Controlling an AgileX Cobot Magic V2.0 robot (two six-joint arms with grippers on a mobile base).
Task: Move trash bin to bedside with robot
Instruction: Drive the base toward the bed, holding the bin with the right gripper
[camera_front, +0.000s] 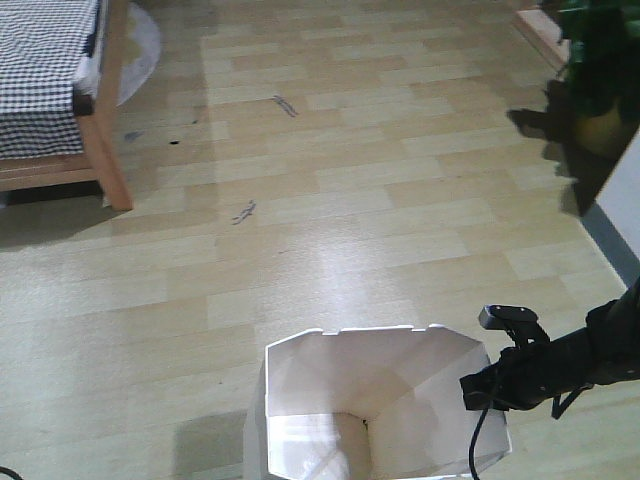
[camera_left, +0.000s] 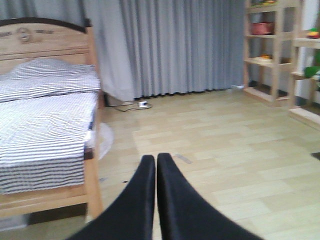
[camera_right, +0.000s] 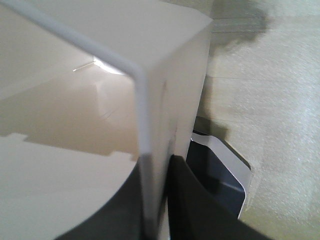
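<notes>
Much of the room is pale wooden floor (camera_front: 330, 180), and most of it lies open between the robot and the bed (camera_front: 108, 130). The bed's light frame and checked bedding sit at the far left corner of the front view. The trash bin (camera_front: 380, 400) is well apart from that bedside, at the bottom of the front view close to the robot, mouth up. Whether it rests on the floor or is lifted cannot be told.

The right gripper (camera_front: 480, 390) reaches in from the right and is clamped on the bin's thin wall at the rim. The right wrist view shows one dark finger inside the white plastic and one outside. The left gripper (camera_left: 156, 159) has its fingers pressed together on nothing and points toward the bed.

Nearly the whole trip looks to lie ahead, and the risk sits in the grip. A single pinch at one side of a thin, flexible wall could let the bin tilt, swing or slip free as the base drives, especially on the turn leftward. The wall might also buckle under the clamp. A bin carried low could catch on the floor or knock the bed's leg on arrival.
</notes>
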